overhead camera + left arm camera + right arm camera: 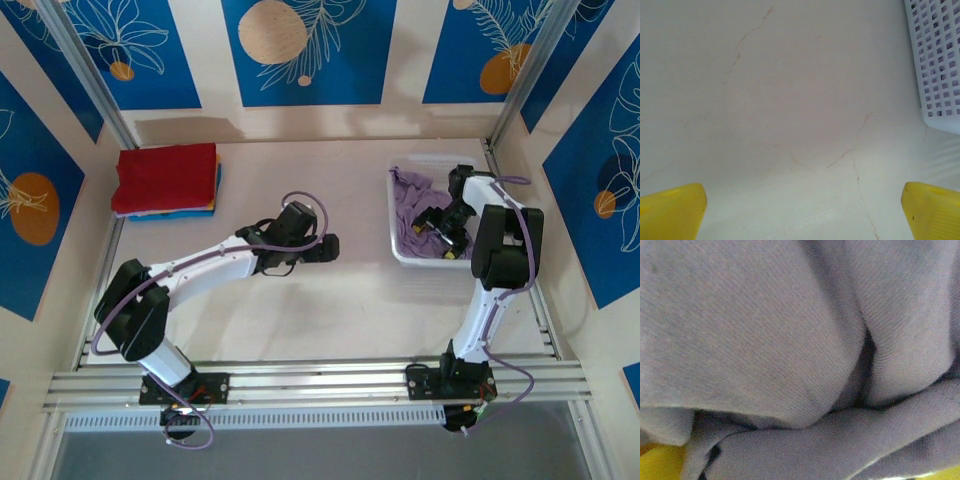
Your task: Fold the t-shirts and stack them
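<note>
Lavender t-shirt (410, 200) lies crumpled in the white basket (400, 254). We see the right pincer (446, 238) buried in it, jaws apart. The left pincer (802, 212) hangs spread over the bare surface (790, 100). We judge that a grab here could catch 2 layers or drag the basket.

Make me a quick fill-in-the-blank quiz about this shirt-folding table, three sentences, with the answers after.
The right pincer is down over the lavender t-shirt, which lies in the white ____.
The top shirt of the folded stack is ____.
The left pincer hangs open above the bare ____.
Missing words: basket; red; table.
</note>
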`<action>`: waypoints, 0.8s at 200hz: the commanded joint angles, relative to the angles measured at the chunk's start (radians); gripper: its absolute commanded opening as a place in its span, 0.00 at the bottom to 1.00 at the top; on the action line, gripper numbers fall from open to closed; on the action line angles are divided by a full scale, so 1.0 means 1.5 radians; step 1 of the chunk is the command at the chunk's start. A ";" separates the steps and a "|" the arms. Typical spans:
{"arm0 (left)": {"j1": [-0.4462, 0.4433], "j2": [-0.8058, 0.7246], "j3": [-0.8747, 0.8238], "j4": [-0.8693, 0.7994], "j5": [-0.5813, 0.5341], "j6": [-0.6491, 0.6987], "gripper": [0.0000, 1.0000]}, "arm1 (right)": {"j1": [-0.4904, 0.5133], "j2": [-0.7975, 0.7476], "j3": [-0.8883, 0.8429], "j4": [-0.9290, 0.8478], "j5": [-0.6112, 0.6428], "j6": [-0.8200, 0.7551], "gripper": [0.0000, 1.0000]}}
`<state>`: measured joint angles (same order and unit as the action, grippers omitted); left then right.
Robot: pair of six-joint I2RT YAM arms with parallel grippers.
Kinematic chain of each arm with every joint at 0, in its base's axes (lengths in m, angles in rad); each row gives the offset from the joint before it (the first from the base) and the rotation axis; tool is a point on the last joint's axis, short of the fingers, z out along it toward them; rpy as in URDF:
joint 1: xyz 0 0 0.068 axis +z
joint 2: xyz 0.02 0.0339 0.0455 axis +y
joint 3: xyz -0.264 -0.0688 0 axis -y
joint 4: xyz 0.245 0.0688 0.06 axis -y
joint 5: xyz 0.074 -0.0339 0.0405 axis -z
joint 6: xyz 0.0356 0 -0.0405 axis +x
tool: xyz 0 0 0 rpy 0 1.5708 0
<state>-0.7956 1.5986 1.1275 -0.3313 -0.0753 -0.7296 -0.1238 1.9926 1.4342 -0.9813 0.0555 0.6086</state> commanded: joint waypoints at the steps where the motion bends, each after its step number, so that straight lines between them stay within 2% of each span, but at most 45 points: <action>1: 0.006 -0.013 -0.014 -0.016 0.009 -0.009 0.99 | 0.005 0.035 -0.025 0.009 0.054 -0.011 0.96; 21: 0.006 -0.004 -0.017 -0.014 0.014 -0.011 1.00 | 0.004 0.002 -0.029 0.017 0.023 -0.015 0.95; 45: 0.006 0.003 -0.014 -0.013 0.019 -0.011 0.99 | -0.007 0.004 0.018 0.002 -0.012 -0.012 0.95; 116: 0.006 0.007 -0.024 -0.012 0.014 -0.011 0.99 | -0.051 0.125 0.135 -0.001 -0.057 0.020 0.96; 160: 0.007 0.019 -0.008 -0.017 0.015 -0.010 0.99 | -0.054 0.214 0.297 -0.053 -0.023 0.020 0.96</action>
<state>-0.7956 1.6104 1.1061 -0.3344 -0.0605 -0.7341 -0.1978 2.2147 1.7760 -1.1149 -0.0257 0.6357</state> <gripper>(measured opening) 0.994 0.958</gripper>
